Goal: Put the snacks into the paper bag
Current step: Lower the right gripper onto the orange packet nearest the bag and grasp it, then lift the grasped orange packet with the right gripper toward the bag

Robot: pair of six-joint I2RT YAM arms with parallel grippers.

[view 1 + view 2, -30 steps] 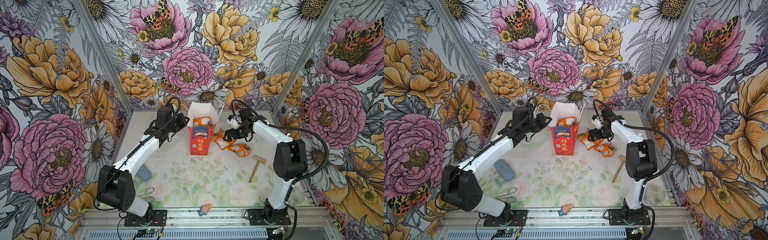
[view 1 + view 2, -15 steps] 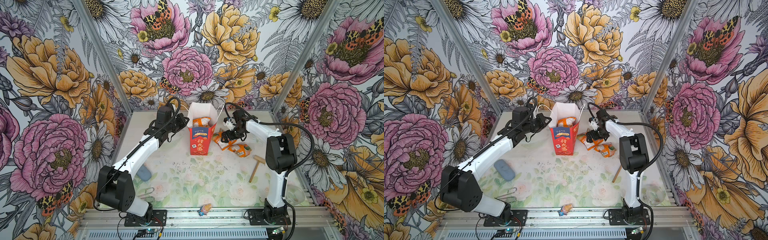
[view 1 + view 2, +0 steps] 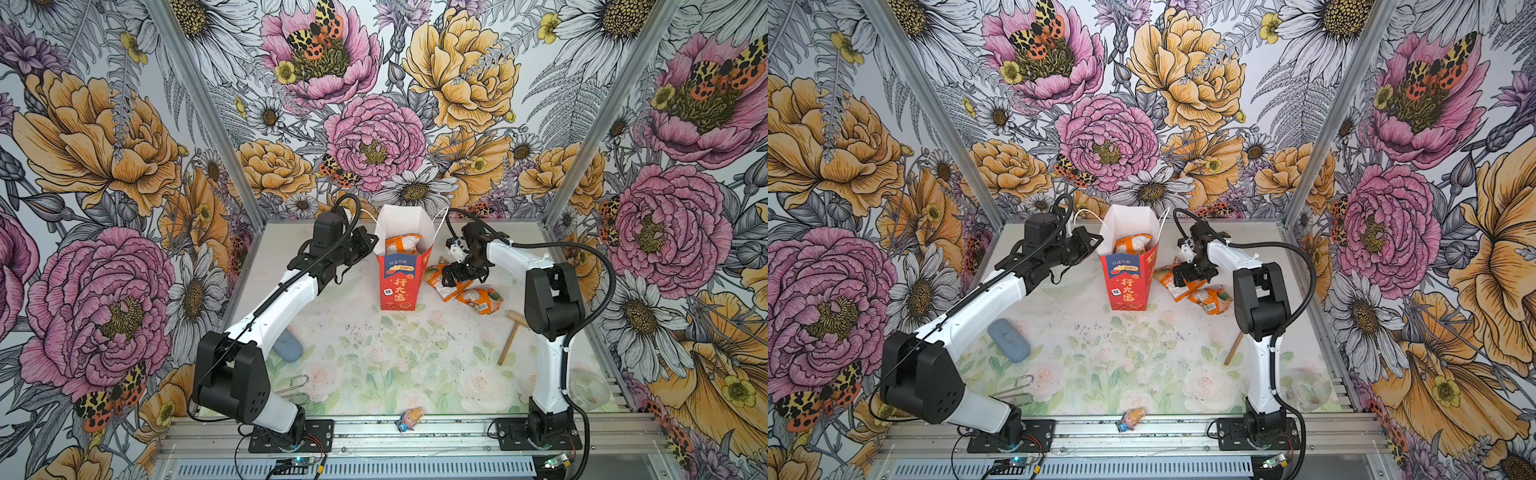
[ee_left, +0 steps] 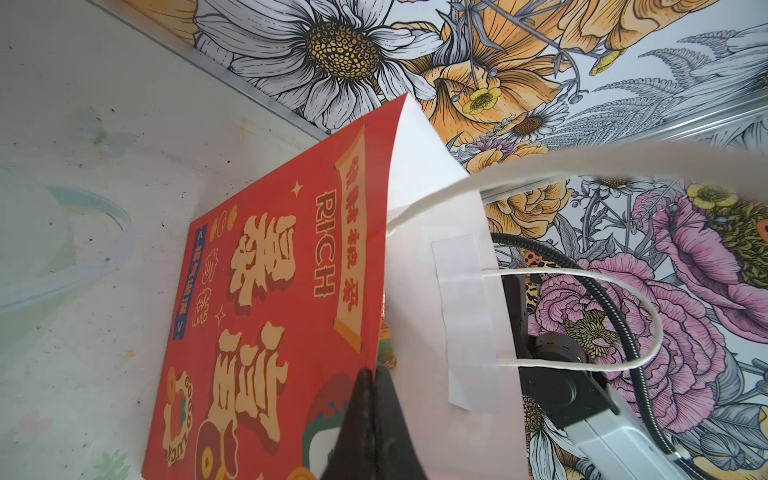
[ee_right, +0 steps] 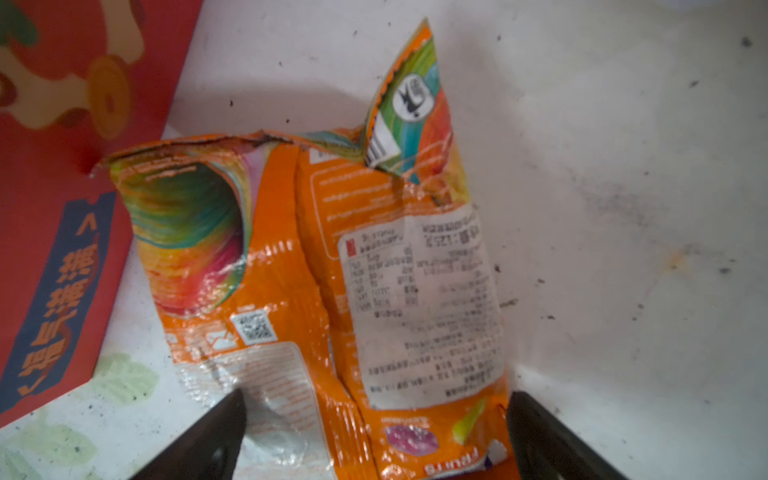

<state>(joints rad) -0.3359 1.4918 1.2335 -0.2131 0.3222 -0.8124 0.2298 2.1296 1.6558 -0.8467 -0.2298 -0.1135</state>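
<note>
Spreading wide beneath both arms, the bench [image 3: 374, 357] has most of its open room toward the front, where the floral middle lies bare between the two bases. The paper bag [image 3: 398, 286] stands upright near the back edge, its mouth open and white inside, with free bench in front of it and to its left. The left fingers [image 4: 365, 415] are clenched on the bag's top rim, with the red face on one side and the white lining on the other.

One orange packet [image 3: 402, 245] shows inside the open mouth. Just right of the bag a second orange packet [image 5: 316, 291] lies flat on the bench, one corner right up against the bag's side. The right fingers [image 5: 212, 432] are spread wide, one at each long edge of it — not closed on it. A third orange packet [image 3: 478, 300] lies just beyond, nearer the right edge.

A wooden mallet [image 3: 512, 334] lies further right, partly behind the right arm. A blue-grey pad [image 3: 289, 347] rests beside the left arm. A small wrapped candy [image 3: 409, 417] sits at the very front edge.
</note>
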